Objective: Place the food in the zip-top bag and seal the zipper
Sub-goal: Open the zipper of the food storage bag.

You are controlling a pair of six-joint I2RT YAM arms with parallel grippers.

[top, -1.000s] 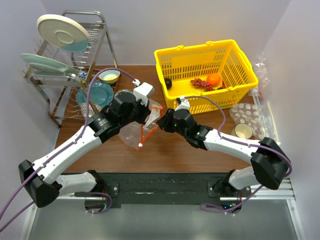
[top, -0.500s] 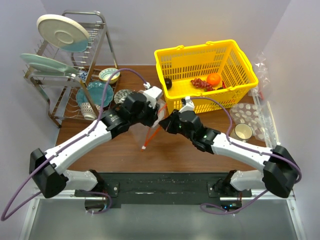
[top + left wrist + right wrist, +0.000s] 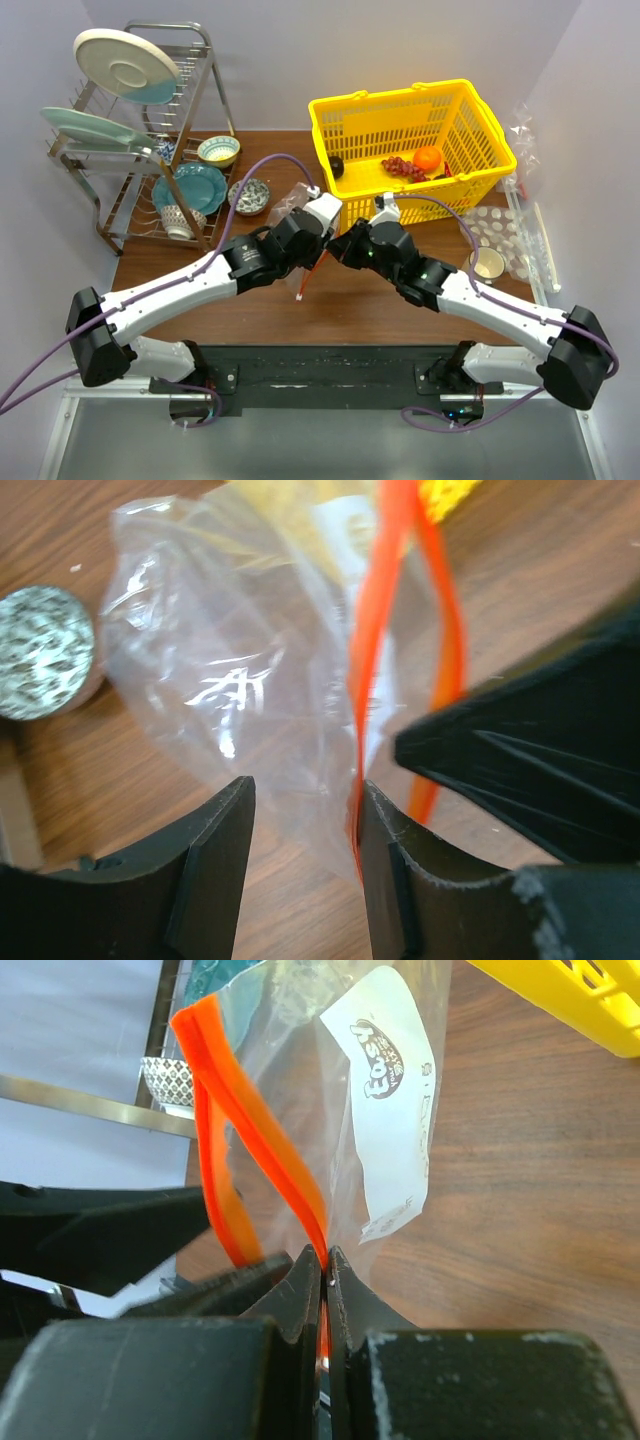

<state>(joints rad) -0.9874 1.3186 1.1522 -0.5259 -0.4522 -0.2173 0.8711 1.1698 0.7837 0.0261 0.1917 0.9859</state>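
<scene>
The clear zip-top bag (image 3: 240, 680) hangs between my two grippers over the brown table. Its white label (image 3: 395, 1090) faces the right wrist camera. My right gripper (image 3: 323, 1260) is shut on the red-orange zipper (image 3: 260, 1130) at one end of the mouth. My left gripper (image 3: 305, 820) is open, with bag film between its fingers and the zipper (image 3: 375, 630) against the inner face of its right finger. From above, both grippers (image 3: 318, 250) (image 3: 340, 250) meet at the bag, and the strip (image 3: 308, 278) dangles below. The food lies in the yellow basket (image 3: 480, 120): an orange (image 3: 428, 158), grapes (image 3: 400, 167), a dark round fruit (image 3: 336, 166).
A dish rack (image 3: 130, 130) with plates stands at the back left. A teal plate (image 3: 195, 185) is on its lower shelf, and two small bowls (image 3: 218, 150) (image 3: 249, 196) lie beside it. At the right are a cup (image 3: 487, 262) and dimpled clear packaging (image 3: 500, 235).
Both arms have kept the bag in about the same place. My left gripper went from shut to open, and my right gripper closed on the zipper.
</scene>
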